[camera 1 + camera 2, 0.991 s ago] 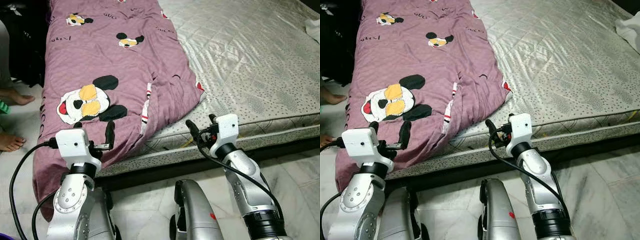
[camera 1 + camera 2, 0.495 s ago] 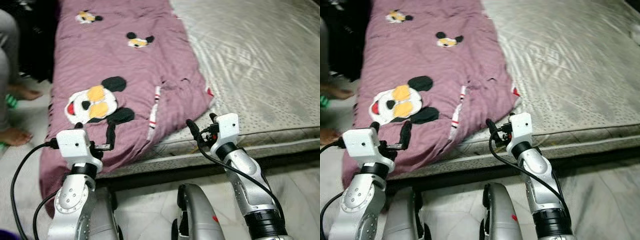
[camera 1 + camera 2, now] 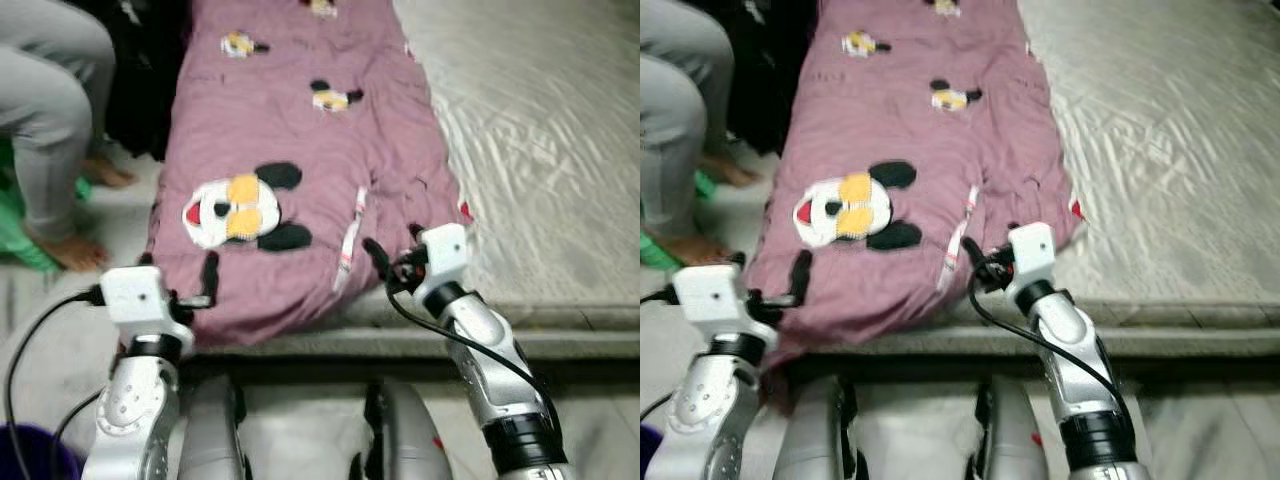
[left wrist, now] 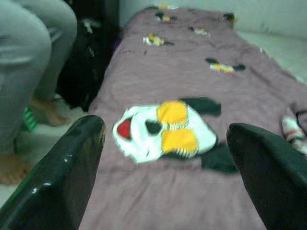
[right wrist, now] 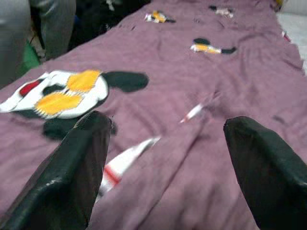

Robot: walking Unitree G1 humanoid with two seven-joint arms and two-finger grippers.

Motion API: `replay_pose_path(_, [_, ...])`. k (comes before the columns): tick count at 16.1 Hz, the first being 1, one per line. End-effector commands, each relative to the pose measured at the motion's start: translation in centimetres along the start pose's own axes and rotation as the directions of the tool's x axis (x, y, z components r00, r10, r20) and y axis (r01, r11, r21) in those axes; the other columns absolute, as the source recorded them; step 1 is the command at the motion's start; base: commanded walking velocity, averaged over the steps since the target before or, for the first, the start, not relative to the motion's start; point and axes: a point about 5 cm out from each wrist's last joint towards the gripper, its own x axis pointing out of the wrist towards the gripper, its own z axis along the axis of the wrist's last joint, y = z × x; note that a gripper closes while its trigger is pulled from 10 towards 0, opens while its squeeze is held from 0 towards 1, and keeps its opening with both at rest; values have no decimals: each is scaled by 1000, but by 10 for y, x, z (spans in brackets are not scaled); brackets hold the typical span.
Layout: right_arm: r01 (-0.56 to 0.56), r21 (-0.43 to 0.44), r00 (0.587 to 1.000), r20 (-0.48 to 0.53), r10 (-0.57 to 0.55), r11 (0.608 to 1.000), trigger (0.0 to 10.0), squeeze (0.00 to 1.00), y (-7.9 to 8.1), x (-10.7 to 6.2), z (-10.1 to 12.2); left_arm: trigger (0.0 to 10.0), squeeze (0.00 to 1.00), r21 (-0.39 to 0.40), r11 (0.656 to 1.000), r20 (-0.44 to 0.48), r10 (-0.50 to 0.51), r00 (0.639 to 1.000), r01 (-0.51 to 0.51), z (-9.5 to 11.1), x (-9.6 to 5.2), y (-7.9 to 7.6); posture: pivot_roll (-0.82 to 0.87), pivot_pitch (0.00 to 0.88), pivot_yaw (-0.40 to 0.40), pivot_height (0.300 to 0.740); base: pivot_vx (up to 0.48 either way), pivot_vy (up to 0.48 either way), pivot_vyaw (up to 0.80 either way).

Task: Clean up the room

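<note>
A purple blanket point(image 3: 300, 150) printed with cartoon mice lies along the left side of a bare quilted mattress point(image 3: 550, 150), and its near end hangs over the bed's edge. My left gripper point(image 3: 178, 268) is held up in front of the blanket's near left corner, open with nothing in it. My right gripper point(image 3: 395, 243) hovers at the blanket's near right corner, also open and empty. In the left wrist view the fingers point(image 4: 67, 177) frame the large mouse print point(image 4: 168, 129). In the right wrist view the fingers point(image 5: 72, 167) stand wide apart over the blanket's folds point(image 5: 192, 110).
A person in grey trousers point(image 3: 50, 110) sits with bare feet on the floor to the left of the bed, beside something green point(image 3: 22, 235). A black bag point(image 3: 140, 90) is against the bed's left side. A purple bin rim point(image 3: 30, 462) sits by my left arm.
The camera has swung left, so the bed has slid right in the picture and the person's legs have come into view. Both grippers keep their open pose.
</note>
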Motion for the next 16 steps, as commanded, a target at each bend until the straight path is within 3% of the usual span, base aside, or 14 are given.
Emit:
replay_pose_path(1, [38,-12,999,-35,-39,999,10000,0,-12,-9,-8,10000,0,-13,1000,-11,-29,1000,29,-3,0,-8,-30,174,-52,555,0,0,0])
replay_pose_path(8, [41,-18,998,-43,-42,999,10000,0,-16,-7,-9,10000,0,-1,1000,-15,-9,1000,9,-4,0,-8,-27,179,-56,555,0,0,0])
replay_pose_path(10, [-52,-2,997,-56,52,999,10000,0,-12,-4,-8,10000,0,0,1000,-18,-5,1000,5,-4,0,-8,-25,182,-56,555,0,0,0])
replay_pose_path(11, [-169,36,980,-101,172,985,10000,0,0,-1,-10,10000,0,1,1000,-18,-7,1000,7,-3,0,-8,-22,185,-53,555,0,0,0])
replay_pose_path(13, [-272,53,951,-136,277,961,10000,0,13,2,-12,10000,0,2,1000,-15,-9,1000,9,-2,1,-9,-18,187,-52,555,0,0,0])
replay_pose_path(16, [-297,41,943,-145,300,954,10000,0,28,11,-14,10000,0,2,1000,-10,-14,1000,14,0,1,-10,-9,189,-50,555,0,0,0])
